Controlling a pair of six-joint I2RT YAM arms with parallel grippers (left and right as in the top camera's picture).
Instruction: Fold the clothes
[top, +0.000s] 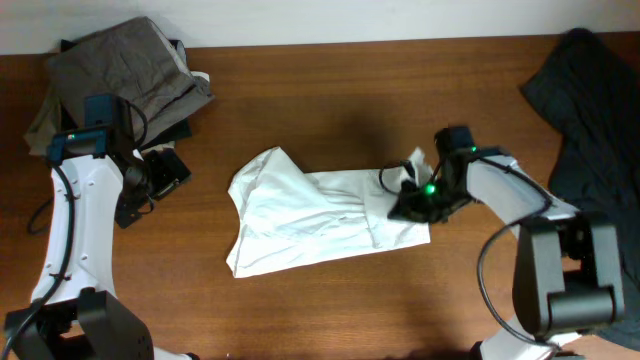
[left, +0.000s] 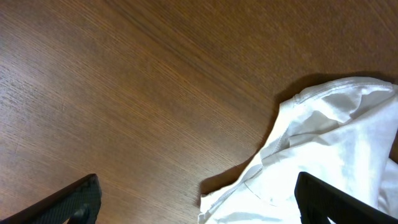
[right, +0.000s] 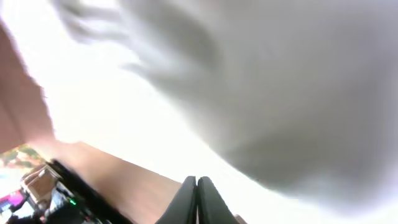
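On table (top: 330, 90), white T-shirt (top: 300, 215), right gripper (top: 402, 200) pinching its 3 o'clock edge, left gripper (top: 165, 173) at 9 o'clock, wide open, empty

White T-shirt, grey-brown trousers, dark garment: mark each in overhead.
white T-shirt (top: 300, 215), overhead view, middle of its crumpled body
grey-brown trousers (top: 125, 65), overhead view, top of the folded pile
dark garment (top: 590, 100), overhead view, middle of the heap

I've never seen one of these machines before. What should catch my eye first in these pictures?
A crumpled white T-shirt lies in the middle of the brown wooden table, and the right pincer is pinched shut on its right edge. The left pincer hovers wide open off the shirt's left side. Folded grey-brown trousers sit in the far left corner and a dark garment in the far right.
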